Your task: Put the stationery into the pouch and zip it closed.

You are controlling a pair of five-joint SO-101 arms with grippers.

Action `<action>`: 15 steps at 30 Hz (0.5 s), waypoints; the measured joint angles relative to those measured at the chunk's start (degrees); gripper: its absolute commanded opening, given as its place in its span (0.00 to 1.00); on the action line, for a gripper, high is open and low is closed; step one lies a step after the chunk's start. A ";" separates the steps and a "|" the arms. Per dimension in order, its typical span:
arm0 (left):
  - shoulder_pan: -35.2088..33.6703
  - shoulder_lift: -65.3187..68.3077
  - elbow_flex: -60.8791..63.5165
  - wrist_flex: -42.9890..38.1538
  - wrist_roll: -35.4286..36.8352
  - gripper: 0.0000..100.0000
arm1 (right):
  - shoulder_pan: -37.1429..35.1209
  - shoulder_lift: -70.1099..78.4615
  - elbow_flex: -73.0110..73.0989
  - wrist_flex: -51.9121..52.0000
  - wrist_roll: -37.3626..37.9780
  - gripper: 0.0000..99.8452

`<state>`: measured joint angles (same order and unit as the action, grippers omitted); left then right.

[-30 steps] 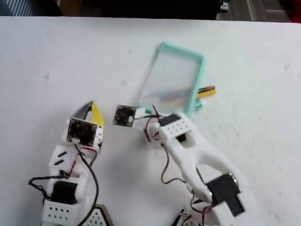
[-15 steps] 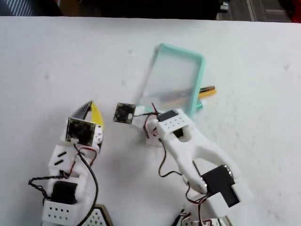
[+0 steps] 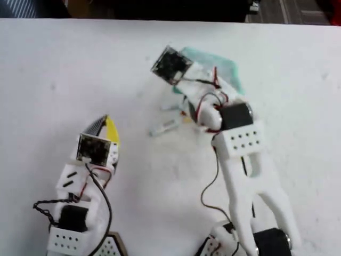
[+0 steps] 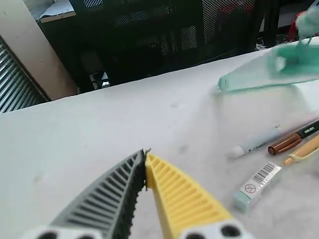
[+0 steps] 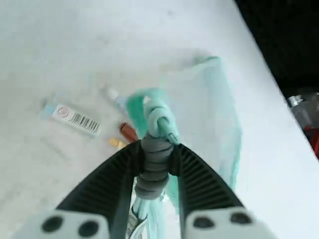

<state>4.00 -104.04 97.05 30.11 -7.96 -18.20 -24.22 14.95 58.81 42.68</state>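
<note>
Your right gripper (image 5: 156, 149) grips the pouch (image 5: 212, 107) toward the table's (image 3: 53, 64) far edge. Pens (image 4: 293, 141) and eraser (image 4: 255, 186) lie on the table beside it. Your left gripper (image 4: 145, 160) sits clenched, tips touching, near-left.

Strong, even light from overhead washes the white table (image 3: 53, 69) almost flat in the high view, so the right arm (image 3: 242, 154) casts only a faint, soft-edged shadow beside it, while the room (image 3: 160, 8) past the far edge drops to near black. From the left wrist the tabletop looks dimmer, with thin soft shadows under the pens (image 4: 291, 141); from the right wrist it glares pale, and the translucent pouch (image 5: 209, 109) barely separates from it
</note>
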 measured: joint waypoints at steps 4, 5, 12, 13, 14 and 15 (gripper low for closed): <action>0.88 0.00 0.00 0.00 0.00 0.02 | 0.18 -1.32 -4.40 0.00 -3.43 0.02; 0.97 0.00 0.00 0.00 0.00 0.02 | 0.18 -1.41 -5.80 0.00 -4.13 0.02; 0.97 0.00 0.00 0.00 0.00 0.02 | 0.09 -5.98 -18.81 2.73 -12.22 0.02; 0.97 0.00 0.00 0.00 0.00 0.02 | 0.00 -6.86 -20.92 4.04 -12.84 0.02; 0.97 0.00 0.00 0.00 -0.09 0.02 | 0.00 -7.56 -22.95 5.71 -13.27 0.02; 0.97 0.00 0.00 0.00 -0.09 0.02 | 0.00 -8.26 -24.79 7.56 -13.45 0.02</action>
<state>4.97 -104.04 97.05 30.11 -8.04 -18.20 -32.48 -9.85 66.37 29.23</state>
